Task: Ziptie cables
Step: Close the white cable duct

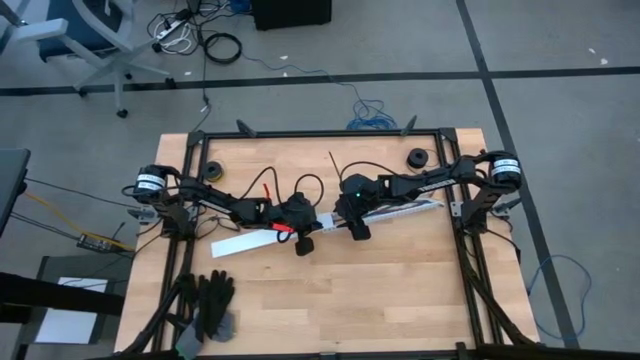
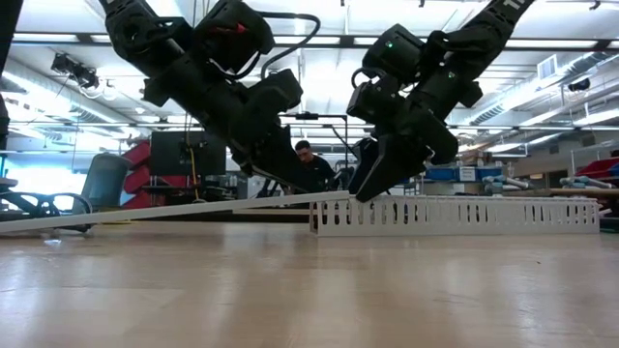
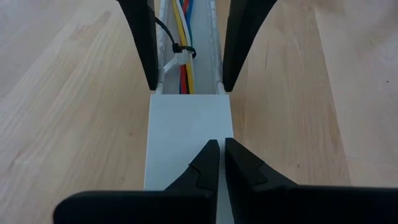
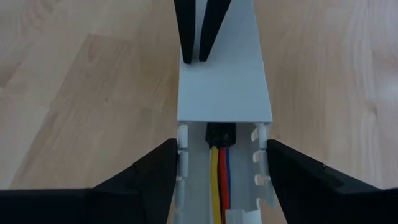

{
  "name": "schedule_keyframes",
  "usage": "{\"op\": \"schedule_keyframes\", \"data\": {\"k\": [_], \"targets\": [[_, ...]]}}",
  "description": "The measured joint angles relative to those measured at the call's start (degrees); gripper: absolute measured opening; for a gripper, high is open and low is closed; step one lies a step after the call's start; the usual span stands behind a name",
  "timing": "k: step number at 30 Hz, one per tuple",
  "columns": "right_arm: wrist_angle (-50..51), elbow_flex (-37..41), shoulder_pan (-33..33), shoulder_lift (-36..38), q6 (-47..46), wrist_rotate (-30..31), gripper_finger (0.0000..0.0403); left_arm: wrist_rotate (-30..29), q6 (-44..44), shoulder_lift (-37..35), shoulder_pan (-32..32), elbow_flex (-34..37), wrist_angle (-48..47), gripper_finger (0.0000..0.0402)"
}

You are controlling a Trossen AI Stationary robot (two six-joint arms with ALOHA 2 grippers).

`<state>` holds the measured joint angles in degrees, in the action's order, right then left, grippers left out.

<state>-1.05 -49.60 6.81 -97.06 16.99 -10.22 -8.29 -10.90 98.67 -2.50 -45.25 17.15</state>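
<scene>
1. Left wrist view: cables (image 3: 185, 56) lying inside slotted channel (image 3: 214, 43), already looped by black ziptie (image 3: 176, 59).
2. Left gripper (image 3: 217, 163) jaws shut, pressing flat cover (image 3: 186, 134).
3. Right gripper (image 4: 221, 168) jaws open, straddling channel; cover only partly on.

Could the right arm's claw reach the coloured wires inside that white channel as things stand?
Probably yes: the right gripper straddles the channel with fingers spread, and the cables lie uncovered between them. The flat white cover ends just ahead.

Cables (image 4: 221, 171) in channel (image 4: 186, 180) between spread right gripper (image 4: 221, 186)
</scene>
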Motion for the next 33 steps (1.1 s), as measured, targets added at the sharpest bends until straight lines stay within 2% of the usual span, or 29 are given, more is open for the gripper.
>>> {"op": "schedule_keyframes", "data": {"k": [11,18,24,33], "targets": [[-0.3,0.0,0.0,0.0,-0.2,0.0,0.0189,0.0,0.1,0.0,0.0,0.0,0.1,0.0],[-0.7,0.1,0.0,-0.1,-0.3,0.0,0.0189,0.6,1.6,0.0,1.1,-2.0,-0.8,0.0],[-0.7,0.1,0.0,-0.1,-0.5,0.0,0.0188,2.0,1.2,0.3,2.1,-3.3,-5.6,0.0],[-1.0,0.1,0.0,-0.1,-0.4,0.0,0.0188,3.0,0.2,0.3,2.1,-3.5,-6.2,0.0]]}}
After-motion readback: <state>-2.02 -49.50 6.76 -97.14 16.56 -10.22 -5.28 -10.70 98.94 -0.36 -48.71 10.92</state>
